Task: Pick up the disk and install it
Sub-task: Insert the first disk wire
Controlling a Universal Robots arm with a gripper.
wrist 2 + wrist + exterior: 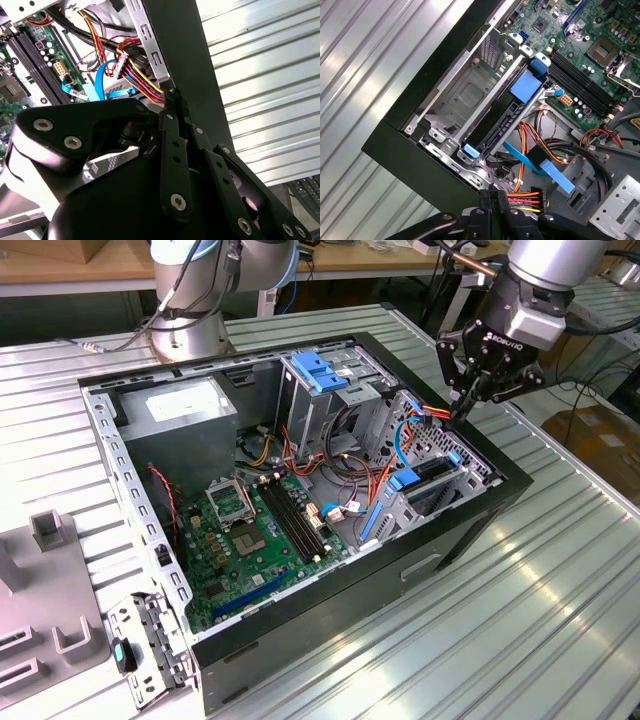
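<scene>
The disk (pixel 495 125) is seated edge-on in the drive cage of the computer case (pixel 440 560). The pincer (pixel 462 412) is closed on the coloured power cable (pixel 525 201); connecting it appears the step in hand, calling for careful alignment.

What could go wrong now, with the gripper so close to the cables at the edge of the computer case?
1. The gripper sits right at the bundle of coloured cables; it may snag or pull their connector.
2. Its fingers are close to the case wall, so a small drift could scrape the metal.
3. The disk sits in its bay beside loose blue cables, which could be pinched.
</scene>
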